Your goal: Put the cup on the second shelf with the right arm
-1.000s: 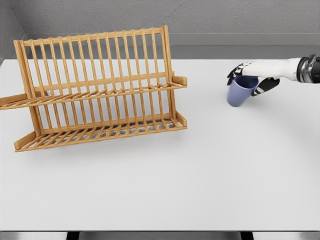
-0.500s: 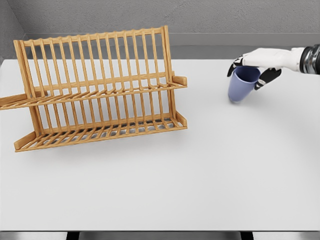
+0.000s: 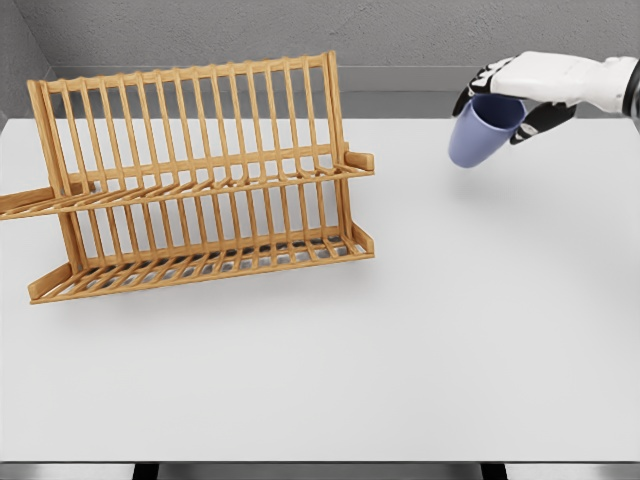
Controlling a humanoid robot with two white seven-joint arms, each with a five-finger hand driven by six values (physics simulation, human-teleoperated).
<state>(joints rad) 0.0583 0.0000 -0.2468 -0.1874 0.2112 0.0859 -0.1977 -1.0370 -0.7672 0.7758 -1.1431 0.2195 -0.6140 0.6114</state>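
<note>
A blue cup (image 3: 480,133) hangs tilted in the air at the upper right, above the white table (image 3: 420,330). My right hand (image 3: 512,92) is shut on its rim from above, the white arm coming in from the right edge. A wooden two-tier dish rack (image 3: 195,175) stands on the left half of the table; its upper shelf (image 3: 200,185) is a slatted ledge at mid height, well left of the cup. The left arm does not show.
The rack's lower shelf (image 3: 200,265) slopes toward me. A grey wall (image 3: 400,30) runs behind the table's far edge.
The right hand has lifted the cup off the table, moving up and slightly right, and the cup has tilted more.
</note>
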